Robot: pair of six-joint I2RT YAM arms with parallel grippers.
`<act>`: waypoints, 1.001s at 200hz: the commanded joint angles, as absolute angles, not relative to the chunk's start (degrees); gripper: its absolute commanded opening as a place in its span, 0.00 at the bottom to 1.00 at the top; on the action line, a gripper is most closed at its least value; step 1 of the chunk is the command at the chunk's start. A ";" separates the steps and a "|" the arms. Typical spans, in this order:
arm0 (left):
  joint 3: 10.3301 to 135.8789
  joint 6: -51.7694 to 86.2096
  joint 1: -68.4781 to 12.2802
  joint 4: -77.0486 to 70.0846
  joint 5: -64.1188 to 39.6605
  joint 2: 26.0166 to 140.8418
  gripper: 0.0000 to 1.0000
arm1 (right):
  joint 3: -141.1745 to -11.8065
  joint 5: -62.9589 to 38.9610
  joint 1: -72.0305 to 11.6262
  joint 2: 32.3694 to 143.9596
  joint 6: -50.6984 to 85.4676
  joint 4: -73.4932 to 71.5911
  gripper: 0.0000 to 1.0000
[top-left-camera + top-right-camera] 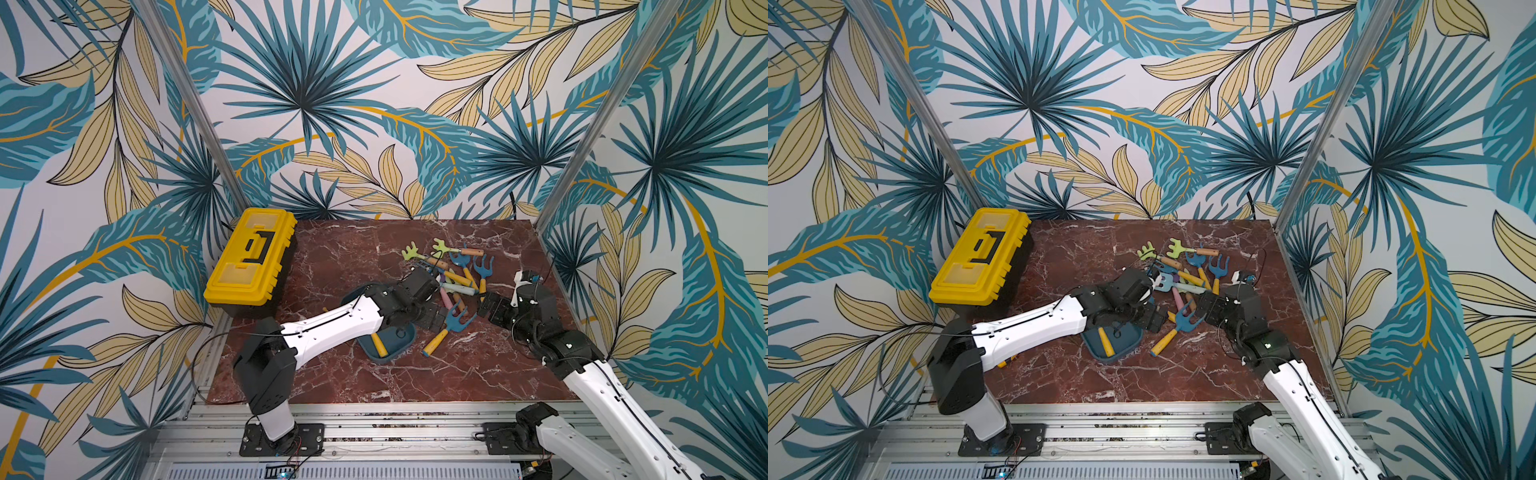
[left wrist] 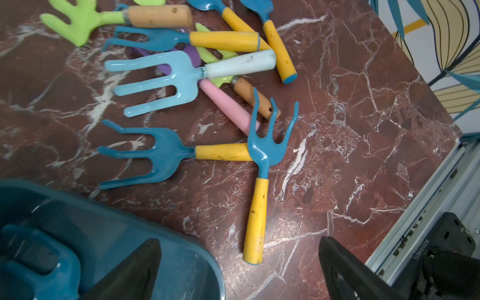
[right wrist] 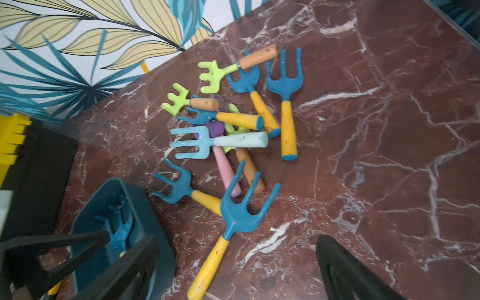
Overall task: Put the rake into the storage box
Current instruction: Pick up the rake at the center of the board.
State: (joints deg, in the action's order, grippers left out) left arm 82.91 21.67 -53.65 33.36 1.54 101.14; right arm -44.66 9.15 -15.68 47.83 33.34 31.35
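**One rake boxed, both hands spread and empty**

From my console, a blue rake (image 1: 379, 345) with a yellow handle lies inside the storage box (image 1: 405, 350). A second blue rake (image 1: 446, 328) lies on the bench (image 1: 415, 382) just beside the box, its head over another rake's handle. Beyond the box sits a heap of rakes (image 1: 449, 266).

The only writing I find is a row of digits on a black bracket (image 2: 420, 250) by the rail, and I cannot read it.

The bench is bare on the box's near side, toward the arm bases. A yellow toolbox (image 1: 249, 266) stands well apart from the box, at the bench edge on the left arm's side.

My left hand (image 1: 434, 322) hangs at the box's rim, fingers spread wide, holding nothing. My right hand (image 1: 484, 306) is near, across the second rake, also spread and empty.
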 commanded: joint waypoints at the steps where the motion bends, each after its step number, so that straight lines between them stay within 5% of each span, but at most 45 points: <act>1: 89.89 17.57 -55.08 42.28 0.01 106.03 1.00 | -42.05 6.32 -11.79 46.38 31.82 32.62 0.99; 63: 102.17 13.81 -55.37 50.42 -1.67 119.20 0.82 | -38.78 3.12 -1.78 42.04 29.65 32.00 0.99; 200: 115.22 11.01 -57.13 55.11 1.32 135.45 0.61 | -38.14 1.01 0.90 39.38 28.41 32.27 0.99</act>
State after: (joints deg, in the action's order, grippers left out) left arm 112.20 12.03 -56.51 53.69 0.19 134.21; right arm -39.18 1.83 0.45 39.40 29.30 31.86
